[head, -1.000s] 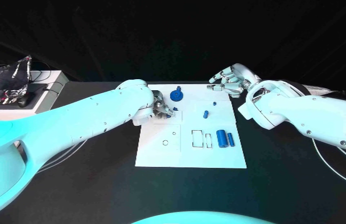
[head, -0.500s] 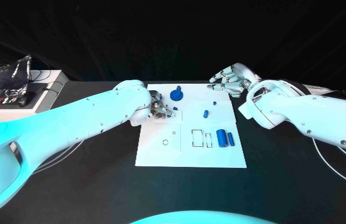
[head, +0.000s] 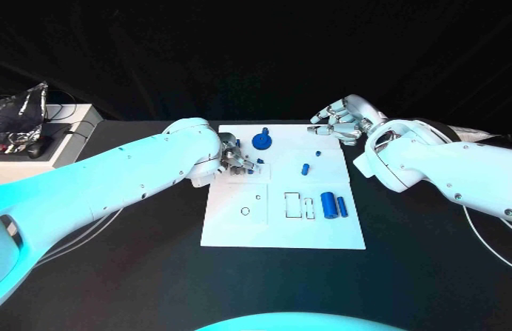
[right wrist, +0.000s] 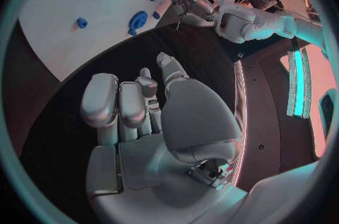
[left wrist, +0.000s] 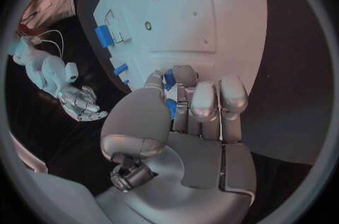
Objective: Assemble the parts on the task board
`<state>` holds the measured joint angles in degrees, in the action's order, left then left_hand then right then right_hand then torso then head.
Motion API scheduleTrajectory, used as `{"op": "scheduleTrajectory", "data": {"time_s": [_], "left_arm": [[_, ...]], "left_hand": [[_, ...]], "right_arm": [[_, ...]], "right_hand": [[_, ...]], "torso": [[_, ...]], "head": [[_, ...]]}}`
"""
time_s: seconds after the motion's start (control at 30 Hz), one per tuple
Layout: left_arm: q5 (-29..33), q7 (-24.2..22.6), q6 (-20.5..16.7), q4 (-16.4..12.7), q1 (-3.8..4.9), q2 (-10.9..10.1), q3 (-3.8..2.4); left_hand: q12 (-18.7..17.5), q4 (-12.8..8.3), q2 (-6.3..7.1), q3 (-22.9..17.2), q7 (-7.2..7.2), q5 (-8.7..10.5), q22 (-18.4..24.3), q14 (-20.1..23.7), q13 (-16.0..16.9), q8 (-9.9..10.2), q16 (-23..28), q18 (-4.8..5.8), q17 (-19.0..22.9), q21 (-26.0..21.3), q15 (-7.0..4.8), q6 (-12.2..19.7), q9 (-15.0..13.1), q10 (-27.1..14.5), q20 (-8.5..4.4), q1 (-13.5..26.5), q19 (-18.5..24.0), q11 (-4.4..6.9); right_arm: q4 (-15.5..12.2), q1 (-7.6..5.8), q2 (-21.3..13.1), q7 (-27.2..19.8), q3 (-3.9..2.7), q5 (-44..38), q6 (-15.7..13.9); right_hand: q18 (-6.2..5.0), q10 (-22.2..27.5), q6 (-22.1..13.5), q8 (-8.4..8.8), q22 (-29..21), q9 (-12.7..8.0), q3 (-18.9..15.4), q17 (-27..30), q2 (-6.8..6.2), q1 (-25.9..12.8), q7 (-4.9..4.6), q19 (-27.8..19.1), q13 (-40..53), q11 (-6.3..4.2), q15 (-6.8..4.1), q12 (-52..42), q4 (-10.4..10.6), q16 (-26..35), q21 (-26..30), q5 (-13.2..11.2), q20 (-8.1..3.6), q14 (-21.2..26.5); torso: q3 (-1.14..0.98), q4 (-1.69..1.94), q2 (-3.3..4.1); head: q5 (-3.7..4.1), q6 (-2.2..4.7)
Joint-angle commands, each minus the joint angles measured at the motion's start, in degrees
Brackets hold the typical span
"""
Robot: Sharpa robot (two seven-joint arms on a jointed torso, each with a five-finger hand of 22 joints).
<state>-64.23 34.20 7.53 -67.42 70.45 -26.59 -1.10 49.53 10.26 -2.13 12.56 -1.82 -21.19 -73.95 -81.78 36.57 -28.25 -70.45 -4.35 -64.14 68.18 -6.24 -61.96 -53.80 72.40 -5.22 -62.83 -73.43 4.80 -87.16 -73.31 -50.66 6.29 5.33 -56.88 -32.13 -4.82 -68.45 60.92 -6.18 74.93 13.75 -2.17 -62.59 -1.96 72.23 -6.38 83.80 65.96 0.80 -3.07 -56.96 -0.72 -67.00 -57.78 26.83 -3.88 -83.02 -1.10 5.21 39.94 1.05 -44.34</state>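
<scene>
Here we are pinching a small, rigid blue plastic part (left wrist: 169,104) in our left hand (head: 237,161) over the white rectangular task board (head: 280,231); light and slippery, it wants fingertip holds. Our right hand (head: 339,124) is hovering loosely curled, holding nothing.

- Left hand (head: 237,161) sits low over the task board (head: 283,231) near its far-left part, blocking that approach
- Right hand (head: 342,121) hovers off the far-right corner
- Near half of board holds printed outlines; blue cylinders (head: 333,206) crowd the right edge

No readable text, label or number anywhere
</scene>
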Motion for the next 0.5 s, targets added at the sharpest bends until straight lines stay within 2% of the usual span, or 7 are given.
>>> {"op": "scheduleTrajectory", "data": {"time_s": [0.03,0.13,0.23,0.4,0.5], "left_arm": [[0.3,0.3,0.1,-1.5,-0.74,-0.7,-1.98],[0.7,0.4,0.4,-2.3,-1.25,-1.7,-4.09],[1.5,0.6,0.6,-2.9,-1.49,-2.8,-5.68],[3.0,0.6,0.8,-3.2,-1.63,-4.3,-7.9],[3.6,0.4,0.7,-2.9,-1.6,-4.9,-8.7]], "left_hand": [[0.4,0.5,0.29,0.4,0.19,0.9,-0.1,-0.2,0.1,-0.2,-0.1,0.35,0.0,-0.3,-0.23,0.1,-0.2,-0.4,0.0,0.4,-0.3,-0.29],[0.5,0.9,0.6,0.4,0.26,1.57,-0.2,-0.1,0.2,-0.3,0.0,0.32,0.1,-0.4,-0.24,0.4,-0.3,-0.7,-0.02,0.5,-0.3,-0.34],[0.7,1.6,1.06,0.3,0.49,1.72,-0.1,0.0,0.3,-0.4,0.3,0.25,0.5,-0.9,-0.17,1.0,-0.4,-1.2,-0.04,0.5,-0.1,-0.5],[1.1,2.2,1.62,-0.2,1.03,1.72,0.4,0.2,0.3,-0.1,1.1,0.31,1.1,-2.0,-0.01,2.1,0.0,-2.4,-0.41,-0.1,0.5,-0.88],[1.0,2.2,1.75,-0.4,1.56,1.69,0.9,0.5,0.2,0.5,1.7,0.12,1.7,-2.9,0.25,3.0,0.5,-3.2,-0.07,-0.6,1.2,-1.28]], "right_arm": [[-0.2,0.12,-0.1,-0.4,0.0,-0.2,0.6],[-0.2,0.15,-0.2,-0.5,0.0,-0.1,0.5],[-0.1,0.17,-0.4,-0.5,0.0,0.0,0.3],[0.2,0.18,-0.6,-0.6,0.0,0.0,-0.1],[0.4,0.18,-0.7,-0.7,0.0,0.0,-0.3]], "right_hand": [[-0.49,0.4,0.1,0.19,7.7,-0.1,0.1,0.0,-0.29,-0.1,-0.18,2.7,-0.1,-0.07,-0.23,0.2,-0.3,0.2,0.2,0.3,-0.2,-0.1],[-0.49,0.4,0.1,0.19,7.7,-0.1,0.1,0.0,-0.29,-0.1,-0.18,2.7,-0.1,-0.07,-0.23,0.2,-0.3,0.2,0.2,0.3,-0.2,-0.1],[-0.48,0.4,0.0,0.23,7.7,-0.1,0.0,0.1,-0.25,-0.2,-0.19,2.8,0.0,-0.05,-0.22,0.1,-0.3,0.3,0.1,0.2,-0.19,-0.1],[-0.48,0.3,0.0,0.22,7.7,-0.1,0.0,0.1,-0.24,-0.2,-0.2,2.8,0.0,-0.05,-0.22,0.1,-0.3,0.3,0.1,0.1,-0.19,-0.1],[-0.48,0.3,0.0,0.22,7.7,-0.1,0.0,0.1,-0.24,-0.2,-0.2,2.8,0.0,-0.05,-0.22,0.1,-0.3,0.3,0.1,0.1,-0.19,-0.1]], "torso": [[0.06,0.06,-0.01],[-0.01,0.02,-0.05],[-0.11,0.06,-0.09],[-0.03,0.0,0.0],[-0.04,0.04,0.03]], "head": [[0.13,0.25],[-0.04,0.33],[-0.03,0.44],[-0.07,0.84],[-0.05,1.11]]}}
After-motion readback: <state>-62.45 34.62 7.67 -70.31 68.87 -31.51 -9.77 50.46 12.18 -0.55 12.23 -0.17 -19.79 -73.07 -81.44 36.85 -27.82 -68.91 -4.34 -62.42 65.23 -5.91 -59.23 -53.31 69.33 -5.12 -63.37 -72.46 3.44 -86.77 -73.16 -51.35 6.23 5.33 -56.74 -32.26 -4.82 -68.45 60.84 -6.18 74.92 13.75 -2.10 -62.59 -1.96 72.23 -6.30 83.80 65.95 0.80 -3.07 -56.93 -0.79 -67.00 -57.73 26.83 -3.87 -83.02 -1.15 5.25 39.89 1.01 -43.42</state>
